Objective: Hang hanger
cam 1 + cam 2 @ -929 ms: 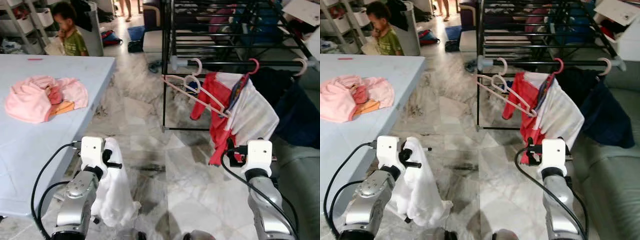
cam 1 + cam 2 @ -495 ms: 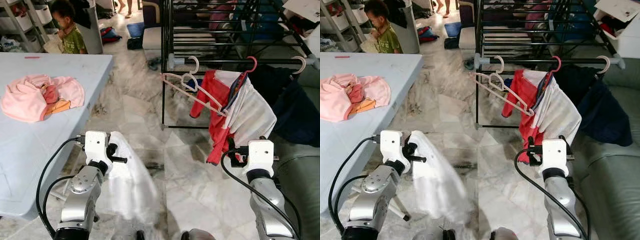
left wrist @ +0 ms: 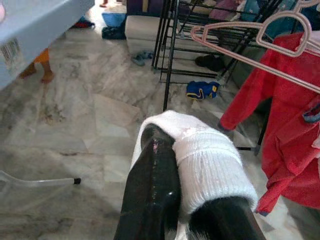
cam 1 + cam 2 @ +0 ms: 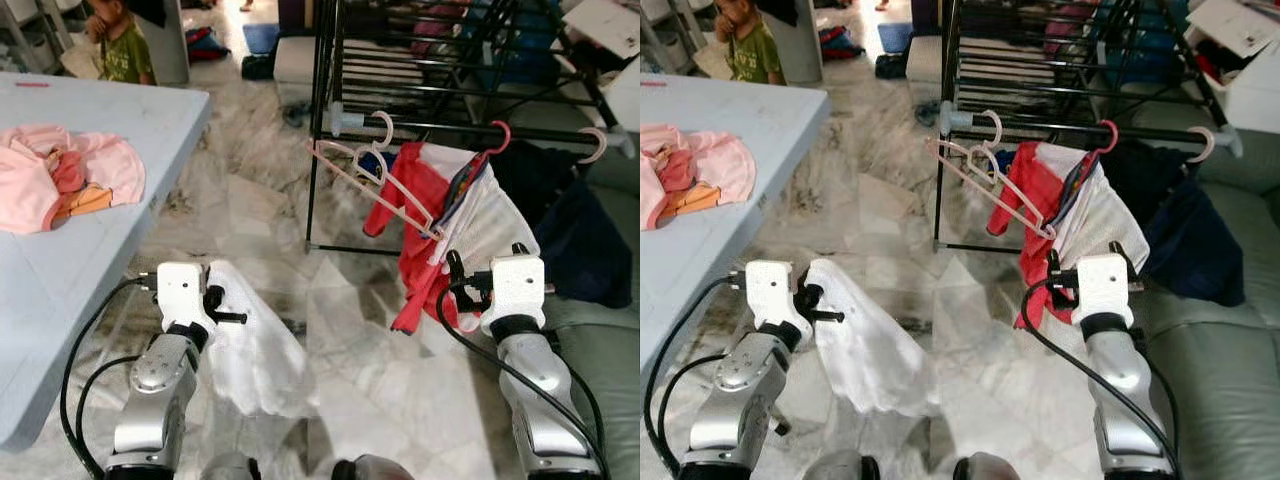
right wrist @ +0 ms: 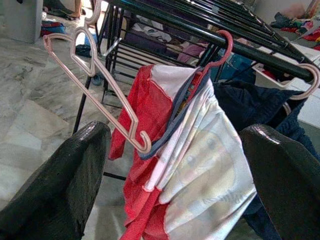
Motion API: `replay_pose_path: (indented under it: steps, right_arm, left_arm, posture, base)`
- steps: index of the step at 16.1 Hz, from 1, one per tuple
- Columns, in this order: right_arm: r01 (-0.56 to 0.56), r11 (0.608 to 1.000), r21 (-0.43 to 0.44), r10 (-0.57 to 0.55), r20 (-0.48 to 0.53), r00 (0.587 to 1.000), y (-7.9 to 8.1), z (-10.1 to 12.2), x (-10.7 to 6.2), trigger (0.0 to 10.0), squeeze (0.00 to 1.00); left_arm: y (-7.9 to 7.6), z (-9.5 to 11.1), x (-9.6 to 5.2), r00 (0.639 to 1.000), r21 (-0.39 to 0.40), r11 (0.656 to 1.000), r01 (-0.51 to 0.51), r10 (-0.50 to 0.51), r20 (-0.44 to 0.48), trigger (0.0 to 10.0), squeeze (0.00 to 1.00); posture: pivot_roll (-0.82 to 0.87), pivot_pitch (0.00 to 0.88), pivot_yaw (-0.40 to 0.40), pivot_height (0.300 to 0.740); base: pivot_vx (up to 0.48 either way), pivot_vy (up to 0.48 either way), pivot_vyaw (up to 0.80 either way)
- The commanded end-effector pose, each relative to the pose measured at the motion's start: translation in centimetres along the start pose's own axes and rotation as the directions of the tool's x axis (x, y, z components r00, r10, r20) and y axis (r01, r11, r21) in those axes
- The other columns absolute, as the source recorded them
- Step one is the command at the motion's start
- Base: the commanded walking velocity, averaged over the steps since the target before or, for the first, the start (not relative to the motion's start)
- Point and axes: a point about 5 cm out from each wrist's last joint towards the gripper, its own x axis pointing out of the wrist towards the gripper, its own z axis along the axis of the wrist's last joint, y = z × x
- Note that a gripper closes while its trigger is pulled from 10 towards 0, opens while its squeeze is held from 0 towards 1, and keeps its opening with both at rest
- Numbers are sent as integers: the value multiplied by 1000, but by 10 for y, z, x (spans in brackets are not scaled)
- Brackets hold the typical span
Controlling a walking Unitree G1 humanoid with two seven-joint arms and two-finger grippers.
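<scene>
1. You are seeing two grippers. Your left gripper [image 4: 232, 312] is pinching a white cloth [image 4: 255, 345] between its closed fingers [image 3: 155, 195], and the cloth is hanging down over the marble floor [image 4: 260, 215].
2. Your right gripper [image 5: 175, 165] is standing wide apart and empty, pointing at the clothes on the rail [image 4: 440, 127].
3. On this black drying rack [image 4: 420, 60] you are looking at three hanger hooks. One empty pale pink hanger is hanging, tilted, at the left end of the rail.
4. One red hanger [image 4: 500, 135] is carrying a red and white garment [image 4: 450, 230]. One more pale hook [image 4: 597, 145] is holding a dark blue garment [image 4: 570, 240], which is partly cut by the frame edge.
5. One pink pile of clothes [image 4: 55, 185] is lying on the light blue table [image 4: 100, 260], partly cut off at the left.
6. One person [image 4: 115, 40] is standing behind the table; only a part is showing.
</scene>
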Motion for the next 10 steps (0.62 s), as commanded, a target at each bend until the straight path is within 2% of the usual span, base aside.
replay_pose_path:
  steps: [1,5,10]
  right_arm:
    - [15,1000,13,-16,11,1000,-2,6,0,10000,0]
    - [39,999,23,-39,-26,999,-2,-2,-14,10000,0]
    - [58,997,52,-56,-27,998,-1,1,-20,10000,0]
  left_arm:
    - [-1,12,0,999,14,1000,18,-19,41,10000,0]
    - [-2,13,0,998,43,998,53,-54,20,10000,0]
    - [4,20,-2,999,51,998,43,-44,30,10000,0]
  posture:
    - [-21,0,-26,740]
    - [-25,19,10,740]
    - [-24,37,14,740]
  base:
    - [0,0,0]
    - [0,0,0]
    - [0,0,0]
